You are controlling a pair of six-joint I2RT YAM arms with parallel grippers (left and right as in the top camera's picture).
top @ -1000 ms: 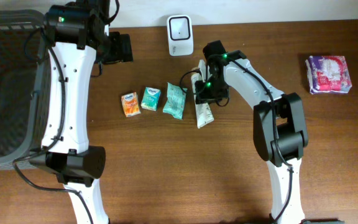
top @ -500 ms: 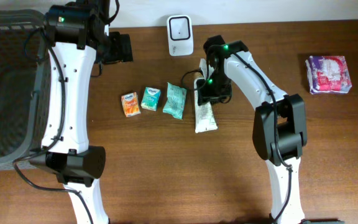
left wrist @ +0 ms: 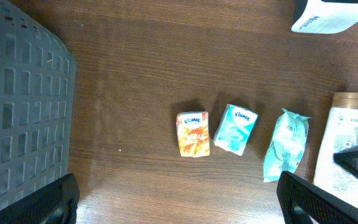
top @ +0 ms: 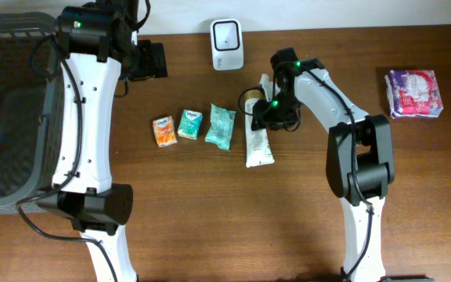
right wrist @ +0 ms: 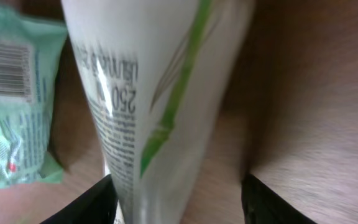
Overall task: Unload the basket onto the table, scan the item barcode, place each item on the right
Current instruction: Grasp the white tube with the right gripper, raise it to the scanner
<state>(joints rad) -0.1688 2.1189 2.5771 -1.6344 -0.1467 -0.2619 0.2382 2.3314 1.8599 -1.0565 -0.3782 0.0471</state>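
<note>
Right end effector point(right wrist: 179, 199) astride white tube point(right wrist: 135, 74)

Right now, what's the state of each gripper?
Left gripper: open wide, empty.
Right gripper: open, straddling the tube, not clamped on it.

The white tube point(top: 258, 147) lies flat on the bench point(top: 210, 211), the right hand point(top: 265, 117) over its 12 o'clock end, a green packet point(top: 221, 127) just beside it at 9 o'clock.
</note>
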